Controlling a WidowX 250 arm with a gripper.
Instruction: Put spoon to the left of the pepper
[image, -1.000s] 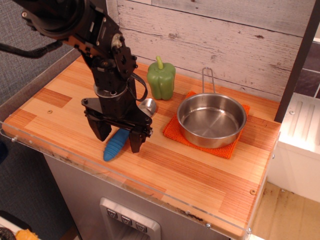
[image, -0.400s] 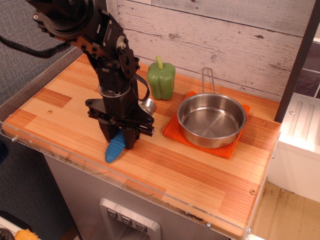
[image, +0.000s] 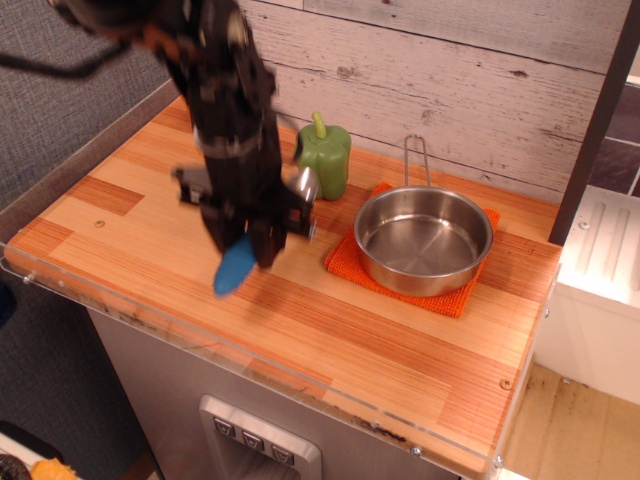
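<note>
My gripper (image: 245, 245) is shut on the spoon's blue ribbed handle (image: 233, 269) and holds it lifted above the wooden table (image: 330, 330), blurred by motion. The spoon's shiny metal bowl (image: 304, 184) points up and right, close to the green bell pepper (image: 323, 156). The pepper stands upright near the back wall, just right of the arm. The middle of the spoon is hidden between my fingers.
A steel pan (image: 423, 239) with a wire handle sits on an orange mat (image: 455, 297) right of the pepper. A plank wall runs along the back. A clear plastic strip edges the table's front (image: 300, 385).
The gripper closed on the blue handle, then rose with the spoon, lifting it off the table. The spoon's bowl now sits higher, beside the pepper.
</note>
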